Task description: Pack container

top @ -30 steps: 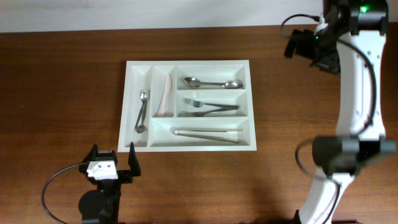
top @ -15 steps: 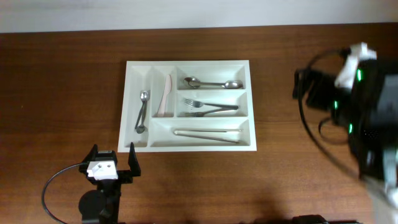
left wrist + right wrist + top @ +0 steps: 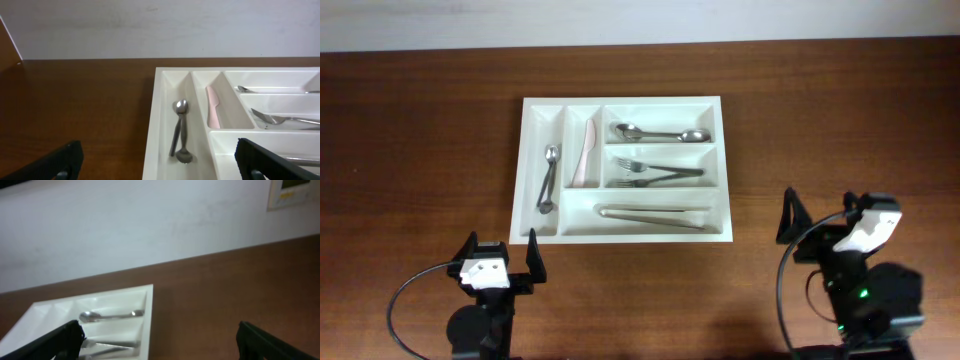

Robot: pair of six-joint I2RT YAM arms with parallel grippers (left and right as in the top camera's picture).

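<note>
The white container (image 3: 620, 102) lies in the middle of the table. Its narrow compartments hold two small spoons (image 3: 548, 178) and a pink knife (image 3: 585, 153). Its long ones hold spoons (image 3: 663, 134), forks (image 3: 655, 173) and long steel tongs (image 3: 653, 215). My left gripper (image 3: 501, 256) is open and empty just in front of the tray's near left corner. My right gripper (image 3: 818, 218) is open and empty to the right of the tray. The left wrist view shows the tray (image 3: 159, 125), the small spoons (image 3: 180, 131) and the pink knife (image 3: 214, 107) between the open fingers (image 3: 162, 172). The right wrist view shows the tray's right end (image 3: 148, 315) beyond the open fingers (image 3: 160, 345).
Brown wooden table (image 3: 420, 150) with a white wall along the far edge (image 3: 640, 20). Black cables loop beside both arm bases, left (image 3: 405, 300) and right (image 3: 785, 290).
The right arm has swung down from high at the back right to a low pose at the front right, its gripper facing the tray. The left arm and cutlery have not moved.
</note>
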